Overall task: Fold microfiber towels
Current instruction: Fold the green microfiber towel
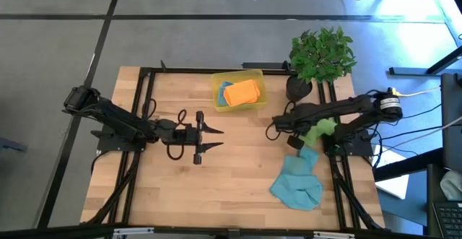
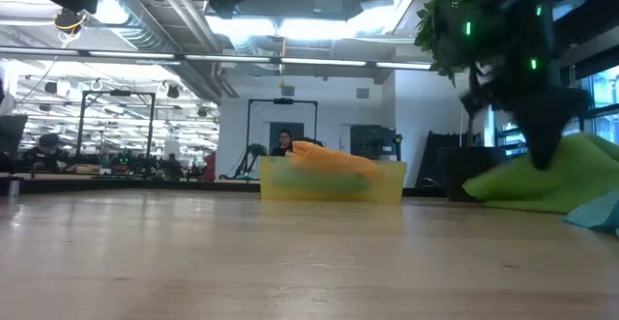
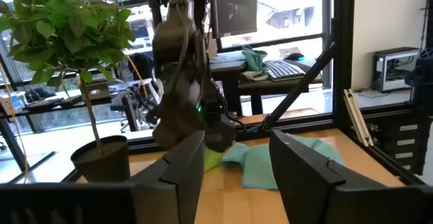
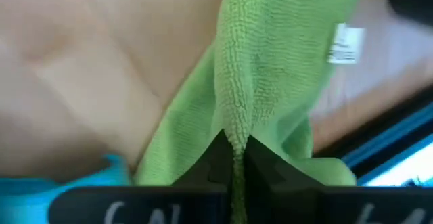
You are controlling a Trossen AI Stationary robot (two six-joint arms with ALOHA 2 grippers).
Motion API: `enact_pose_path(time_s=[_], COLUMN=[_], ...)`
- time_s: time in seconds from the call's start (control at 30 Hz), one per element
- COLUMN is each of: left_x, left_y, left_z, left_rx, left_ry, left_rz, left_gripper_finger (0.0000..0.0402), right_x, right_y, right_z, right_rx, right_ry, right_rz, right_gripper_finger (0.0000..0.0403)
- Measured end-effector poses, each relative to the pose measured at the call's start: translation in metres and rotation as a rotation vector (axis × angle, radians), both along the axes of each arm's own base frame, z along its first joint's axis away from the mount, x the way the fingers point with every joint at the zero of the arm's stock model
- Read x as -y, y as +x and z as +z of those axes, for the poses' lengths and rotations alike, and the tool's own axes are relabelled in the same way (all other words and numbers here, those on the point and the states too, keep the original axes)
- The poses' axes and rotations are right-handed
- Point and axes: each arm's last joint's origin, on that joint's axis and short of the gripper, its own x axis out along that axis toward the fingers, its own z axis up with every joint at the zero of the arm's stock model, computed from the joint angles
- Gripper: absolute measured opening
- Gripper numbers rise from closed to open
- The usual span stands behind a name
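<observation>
A green towel (image 1: 319,129) lies bunched at the table's right edge, with a white label (image 4: 345,45) showing. My right gripper (image 1: 294,142) points steeply down over it, shut on a ridge of it (image 4: 235,149). A teal-blue towel (image 1: 299,182) lies crumpled on the table just in front of the green one. An orange towel (image 1: 241,92) rests in the yellow bin (image 1: 219,98) at the back. My left gripper (image 1: 211,138) hangs level and open over the table's middle, with nothing between its fingers (image 3: 183,166). My right gripper pinches a raised fold of the green towel (image 4: 237,126) between its two fingertips (image 4: 218,158). It comes from above, slanting down. The cloth runs away from the fingers in a narrow ridge and spreads out on the table (image 2: 546,185).
A potted plant (image 1: 321,55) stands at the back right corner, close to my right arm. The yellow bin sits at the back middle. Bare wood lies across the table's middle and left (image 1: 216,188). A black frame rail (image 1: 336,188) borders the right edge.
</observation>
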Motion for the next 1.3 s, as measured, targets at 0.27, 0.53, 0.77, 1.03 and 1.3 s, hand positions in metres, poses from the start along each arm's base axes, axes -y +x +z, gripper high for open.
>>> enact_pose_path(time_s=[0.27,0.53,0.77,1.03,1.3], left_x=[0.000,0.000,0.003,-0.002,-0.013], left_y=[0.000,0.000,0.003,0.024,0.047], left_z=[-0.003,-0.008,-0.016,-0.028,-0.037], left_rx=[-0.032,-0.076,-0.126,-0.100,-0.127], left_ry=[0.008,0.021,0.070,0.154,0.176], left_rz=[0.000,-0.001,-0.060,0.008,0.056], left_gripper_finger=[0.0158,0.0158,0.0158,0.0158,0.0158], right_x=[-0.041,-0.079,-0.094,-0.097,-0.098], right_y=[0.022,0.032,0.036,0.039,0.040], right_z=[0.069,0.116,0.123,0.126,0.127], right_rx=[0.424,0.751,0.831,0.879,0.901], right_ry=[0.016,0.039,0.042,0.082,0.113], right_rz=[0.248,0.587,0.751,0.792,0.799], right_gripper_finger=[0.0008,0.0006,0.0006,0.0006,0.0006])
